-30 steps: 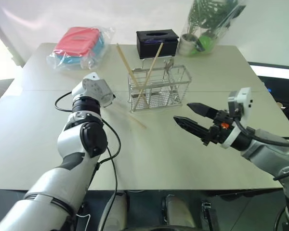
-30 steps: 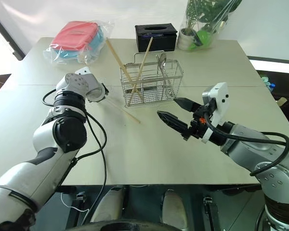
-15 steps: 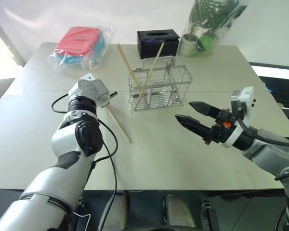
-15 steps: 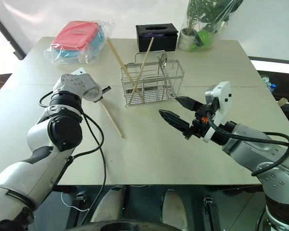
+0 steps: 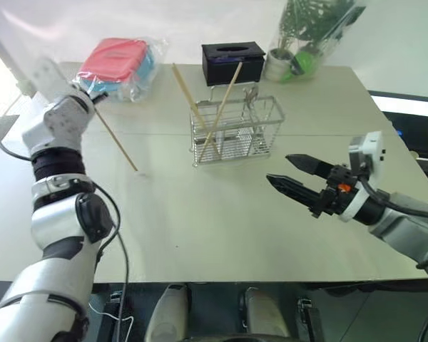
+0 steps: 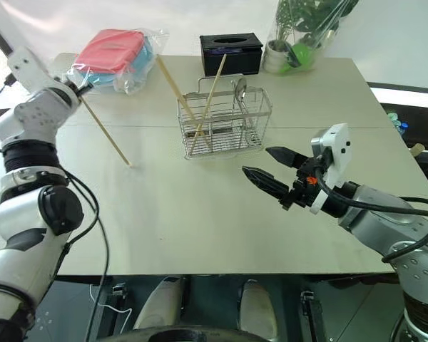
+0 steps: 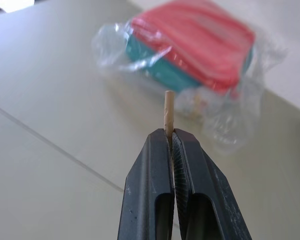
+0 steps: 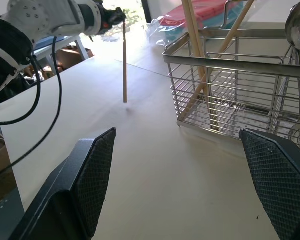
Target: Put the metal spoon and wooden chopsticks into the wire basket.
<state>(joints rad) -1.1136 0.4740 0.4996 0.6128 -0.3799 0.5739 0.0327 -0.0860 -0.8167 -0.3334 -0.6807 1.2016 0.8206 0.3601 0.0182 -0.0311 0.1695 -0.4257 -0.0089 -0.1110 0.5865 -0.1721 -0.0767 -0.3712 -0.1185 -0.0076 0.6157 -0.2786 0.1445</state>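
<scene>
Surface point(image 5: 221, 214), pale, carries all items. Wire basket point(image 5: 237, 130) stands mid-surface, toward the far side; two wooden chopsticks point(image 5: 227, 107) already lean in it, crossed, and the metal spoon point(image 6: 240, 88) stands in its right end.

Left gripper point(image 7: 172, 150) clamped tight on the top end of a third chopstick point(image 5: 117, 141), raised at the far left of the surface; stick hangs slanted, lower tip just at or above the surface, well apart from the basket.

Right gripper point(image 5: 296, 176) spread wide, empty, hovering right of the basket.

Step in hand, by my reading: carrying the last chopstick. Next move calls for swinging it rightward above the rim, tip down into a compartment, then release.
</scene>
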